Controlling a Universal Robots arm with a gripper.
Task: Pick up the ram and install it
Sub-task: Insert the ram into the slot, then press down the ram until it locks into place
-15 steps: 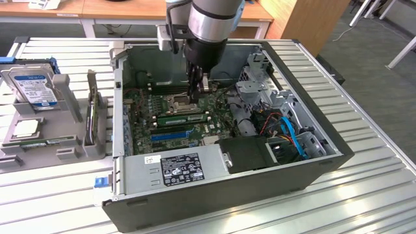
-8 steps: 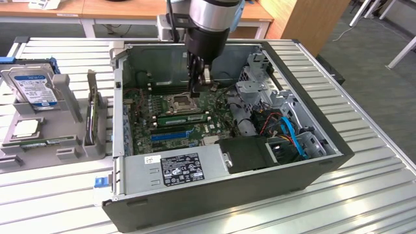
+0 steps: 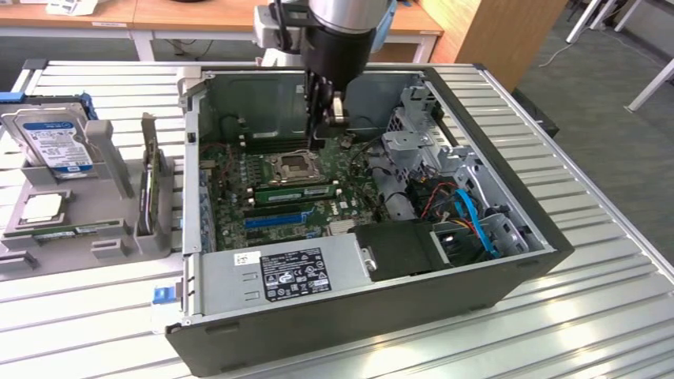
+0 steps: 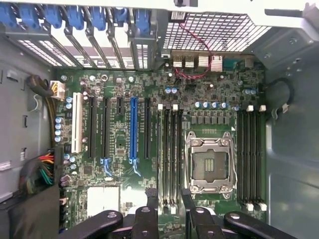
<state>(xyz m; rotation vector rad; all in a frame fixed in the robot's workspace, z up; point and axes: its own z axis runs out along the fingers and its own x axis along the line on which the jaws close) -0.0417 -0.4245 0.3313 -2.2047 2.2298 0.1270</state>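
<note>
Gripper (image 4: 168, 196): hovering inside the case (image 3: 506, 260), fingers (image 4: 149, 198) spread apart, gripping nothing.
Ram (image 3: 295, 192): sitting in a motherboard (image 4: 122, 149) slot beside the CPU socket (image 3: 292, 166), just below the gripper.
Long axis: running between the fingers.

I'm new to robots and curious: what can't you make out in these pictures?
Exterior view: tool covers part of the board behind it.
Exterior view: label print too small to read.
Wrist view: tool cut off by the bottom edge.
</note>
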